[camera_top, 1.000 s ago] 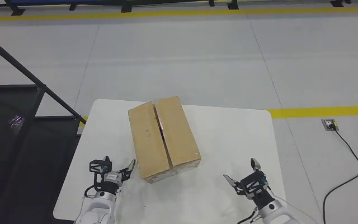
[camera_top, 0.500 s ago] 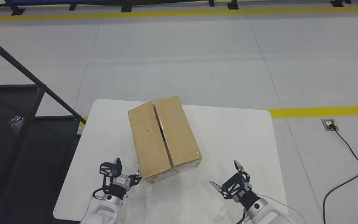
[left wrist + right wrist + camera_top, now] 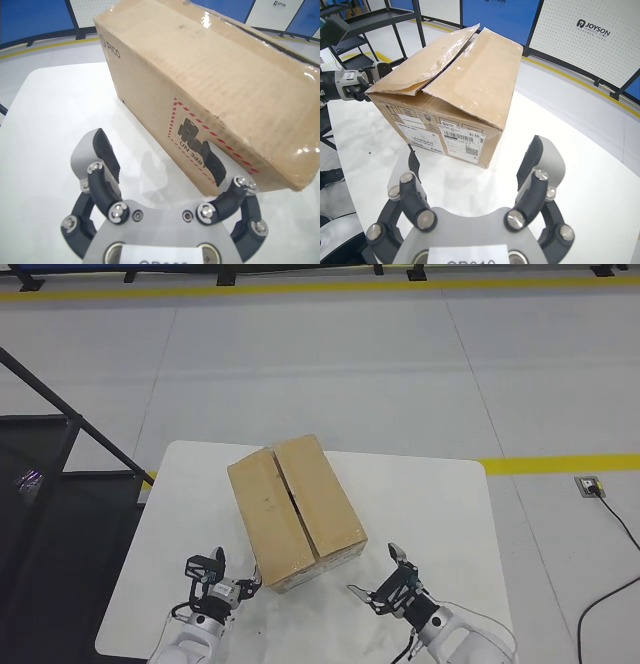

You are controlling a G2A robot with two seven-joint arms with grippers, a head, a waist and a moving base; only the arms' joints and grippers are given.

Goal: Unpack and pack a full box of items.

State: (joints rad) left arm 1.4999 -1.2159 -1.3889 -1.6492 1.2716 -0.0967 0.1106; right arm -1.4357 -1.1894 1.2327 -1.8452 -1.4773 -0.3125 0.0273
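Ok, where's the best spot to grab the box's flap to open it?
Probably take the flap on the left gripper's side by its near edge, where it bows up off the cardboard box's labelled end and the seam gapes. Come from that end with the open right gripper.

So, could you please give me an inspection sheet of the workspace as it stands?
Surface: white table, carrying the cardboard box askew.
Job's things: cardboard box, top flaps down, one slightly raised at the seam.
Clutter: nothing seen.
Grippers: left gripper open, at a near corner of the box; right gripper open, over the table, short of the box's labelled end.
Cables: one cable on the floor, beyond the table.
Surroundings: yellow floor lines; black rack beside the table.
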